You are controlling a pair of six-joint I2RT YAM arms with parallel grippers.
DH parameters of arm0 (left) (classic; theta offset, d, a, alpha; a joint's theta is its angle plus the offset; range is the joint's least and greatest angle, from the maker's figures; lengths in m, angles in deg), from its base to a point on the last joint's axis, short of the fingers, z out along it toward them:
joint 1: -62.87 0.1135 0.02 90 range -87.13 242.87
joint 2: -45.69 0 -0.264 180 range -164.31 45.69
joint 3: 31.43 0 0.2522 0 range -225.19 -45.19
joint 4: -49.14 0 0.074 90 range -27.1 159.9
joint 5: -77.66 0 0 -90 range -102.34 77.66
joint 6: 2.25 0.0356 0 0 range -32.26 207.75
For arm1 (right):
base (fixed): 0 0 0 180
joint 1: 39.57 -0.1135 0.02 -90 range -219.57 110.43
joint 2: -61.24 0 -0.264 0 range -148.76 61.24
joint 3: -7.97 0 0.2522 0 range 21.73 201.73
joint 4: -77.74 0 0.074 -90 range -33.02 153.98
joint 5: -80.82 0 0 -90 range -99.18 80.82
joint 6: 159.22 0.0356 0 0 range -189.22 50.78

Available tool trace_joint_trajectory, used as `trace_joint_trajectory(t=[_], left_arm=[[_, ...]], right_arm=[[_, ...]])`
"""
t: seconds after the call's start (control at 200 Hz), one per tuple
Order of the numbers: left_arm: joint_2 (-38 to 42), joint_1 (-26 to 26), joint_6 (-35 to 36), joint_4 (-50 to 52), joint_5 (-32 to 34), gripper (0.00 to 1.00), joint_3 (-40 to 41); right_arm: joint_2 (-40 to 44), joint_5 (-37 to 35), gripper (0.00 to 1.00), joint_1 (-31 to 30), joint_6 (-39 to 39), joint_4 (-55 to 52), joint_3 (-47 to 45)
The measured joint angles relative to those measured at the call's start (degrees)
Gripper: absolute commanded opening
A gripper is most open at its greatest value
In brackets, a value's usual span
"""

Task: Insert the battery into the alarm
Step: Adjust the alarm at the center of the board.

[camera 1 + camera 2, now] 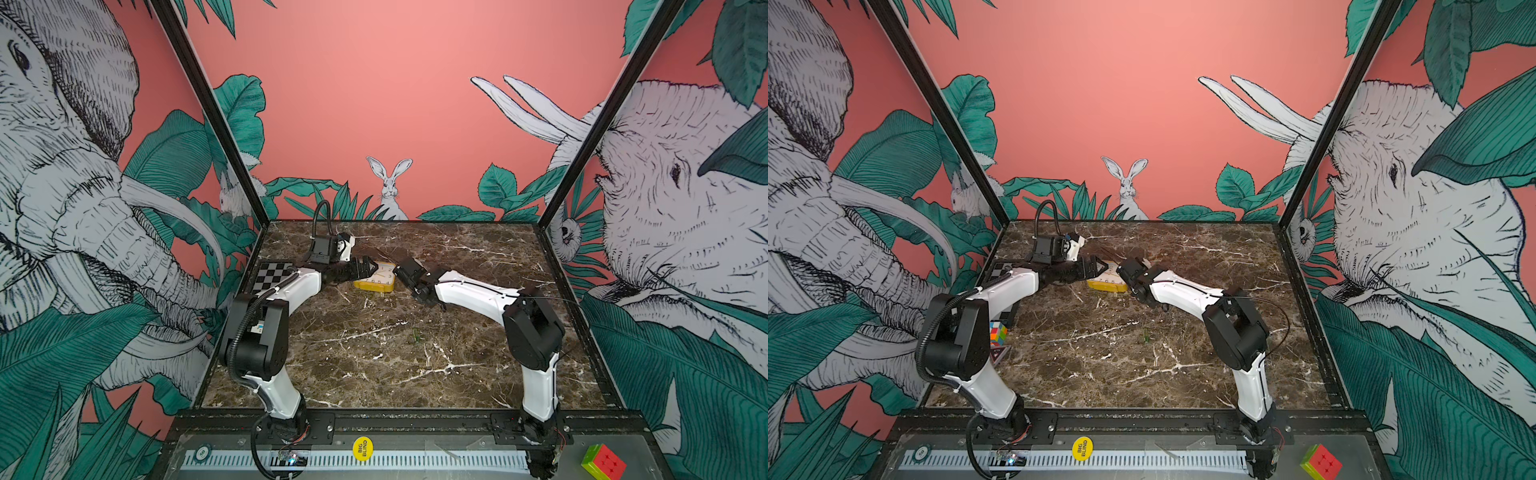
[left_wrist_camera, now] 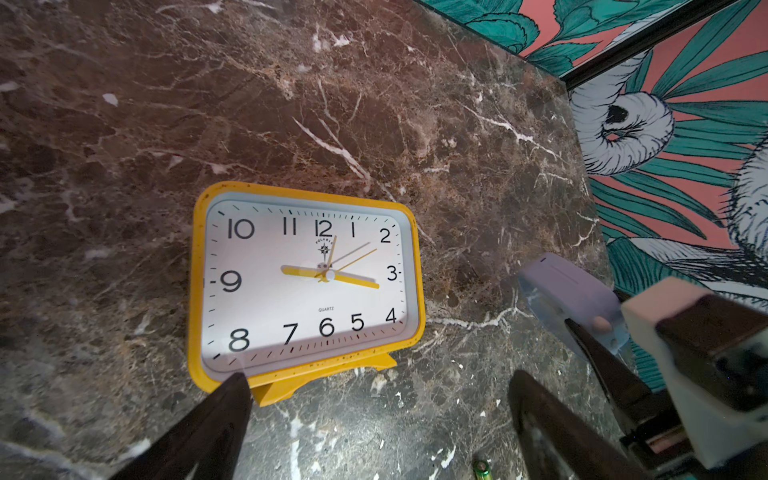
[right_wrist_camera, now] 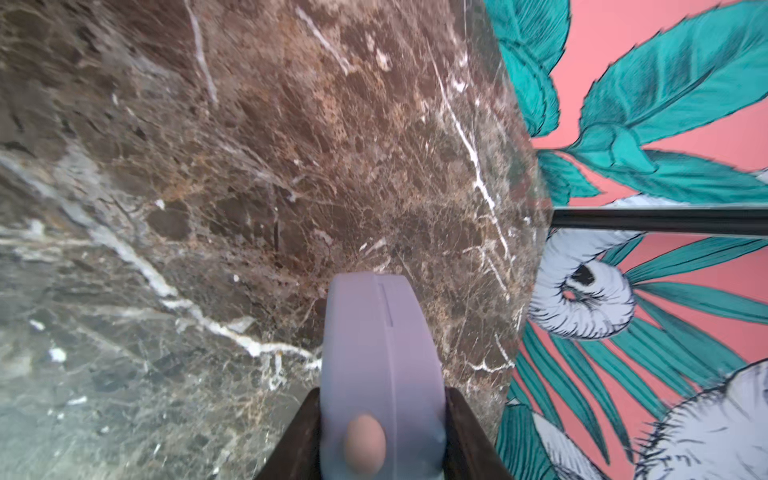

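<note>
Two claws flank the yellow rectangular alarm clock (image 2: 307,282), which lies face up on the brown marble surface (image 2: 124,124), so its battery compartment is hidden from me. My left claw (image 2: 378,382) gapes wide at the clock's edge, holding nothing. My right claw (image 3: 380,399) is clamped on a lilac plastic piece (image 3: 374,340). The small green battery (image 2: 482,469) lies on the surface near the left claw, half cut off in the left wrist view.
</note>
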Motion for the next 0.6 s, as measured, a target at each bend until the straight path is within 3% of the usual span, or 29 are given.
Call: trace_joint_trajectory(t=[0.425,0.6], left_arm=[[0.37,0.00,0.00,0.04,0.98,0.98,0.94],[0.48,0.00,0.00,0.07,1.29,0.98,1.03]], right_arm=[[-3.61,-1.64,0.49,-4.42,-2.34,5.97,-0.35],[-3.80,-1.07,0.65,-5.18,-2.78,7.23,-0.37]])
